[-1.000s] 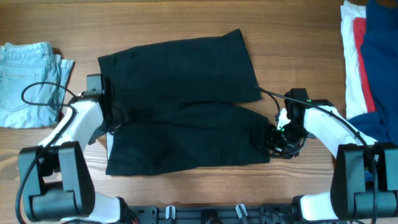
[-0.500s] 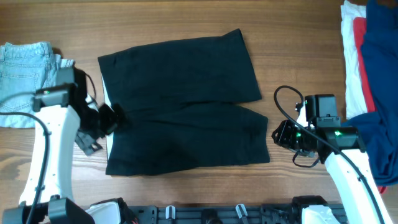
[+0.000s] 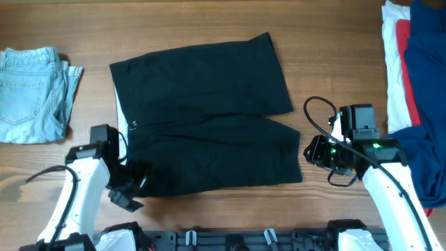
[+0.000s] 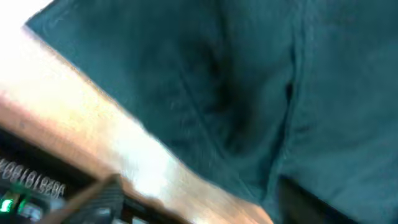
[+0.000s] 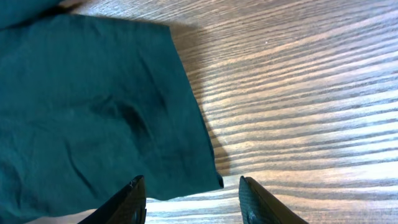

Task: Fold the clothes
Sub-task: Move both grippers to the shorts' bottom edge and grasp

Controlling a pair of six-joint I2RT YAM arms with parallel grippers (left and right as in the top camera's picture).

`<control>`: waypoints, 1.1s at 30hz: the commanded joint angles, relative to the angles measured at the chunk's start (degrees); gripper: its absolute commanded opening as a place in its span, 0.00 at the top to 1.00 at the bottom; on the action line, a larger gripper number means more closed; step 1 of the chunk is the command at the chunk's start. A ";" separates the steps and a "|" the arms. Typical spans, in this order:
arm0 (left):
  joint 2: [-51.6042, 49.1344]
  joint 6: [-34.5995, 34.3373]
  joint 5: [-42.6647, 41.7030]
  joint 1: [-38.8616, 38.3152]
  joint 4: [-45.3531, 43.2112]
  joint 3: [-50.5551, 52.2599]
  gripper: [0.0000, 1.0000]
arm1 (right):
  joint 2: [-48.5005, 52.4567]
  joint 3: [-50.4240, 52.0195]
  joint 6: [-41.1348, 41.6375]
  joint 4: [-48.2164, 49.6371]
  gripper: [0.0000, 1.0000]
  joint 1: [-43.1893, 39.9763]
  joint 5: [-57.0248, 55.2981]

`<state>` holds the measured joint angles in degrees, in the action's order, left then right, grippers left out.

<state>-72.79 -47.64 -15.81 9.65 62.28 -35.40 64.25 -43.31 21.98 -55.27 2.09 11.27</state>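
The large black garment (image 3: 202, 118) lies spread flat on the wooden table (image 3: 334, 56), with a thin pale band (image 3: 118, 111) showing along its left edge. My left gripper (image 3: 129, 188) is at the garment's lower left corner. The left wrist view is blurred and shows dark cloth (image 4: 249, 81) over wood, with the fingers (image 4: 199, 208) apart. My right gripper (image 3: 315, 152) hovers just off the garment's lower right corner. It is open and empty, and the corner of the cloth (image 5: 93, 112) lies below and beside its fingertips (image 5: 193, 199).
Folded light-blue jeans (image 3: 31, 90) lie at the far left. A pile of white, red and blue clothes (image 3: 418, 70) sits at the right edge. A black cable (image 3: 317, 111) loops beside the right arm. The table's front edge runs just behind both arms.
My left arm has swung from the garment's left edge down to its lower left corner. My right arm drew back from the lower right corner earlier and now holds almost still.
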 commanded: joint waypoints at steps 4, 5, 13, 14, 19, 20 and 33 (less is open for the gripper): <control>0.48 -2.75 0.85 -0.17 -1.22 2.14 0.29 | 1.18 -0.11 -0.87 -0.11 0.52 -0.02 -0.92; 0.48 -2.99 1.88 -0.17 -1.55 2.56 0.28 | 1.18 -0.11 -0.87 -0.13 0.52 -0.02 -0.92; 0.42 -8.57 5.88 -0.17 -13.66 7.39 0.51 | 1.18 -0.11 -0.83 -0.50 0.51 -0.02 -0.90; 0.42 -8.57 5.86 -0.17 -13.70 7.39 0.67 | 1.18 -0.11 -0.79 -0.50 0.51 -0.02 -0.92; 0.48 -4.42 5.14 -0.17 -13.00 7.30 0.96 | 1.18 0.09 2.19 -1.92 0.52 -0.02 0.79; 0.48 -2.75 5.18 -0.17 -12.52 7.30 0.96 | 1.18 1.07 2.23 -1.73 0.52 -0.02 2.80; 0.48 1.03 6.71 -0.17 -13.66 7.30 0.92 | 10.47 14.21 8.72 10.03 0.51 -0.02 14.08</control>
<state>-72.69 -47.62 -10.72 9.63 48.99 -28.38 72.62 -29.78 27.94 -47.64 2.09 23.83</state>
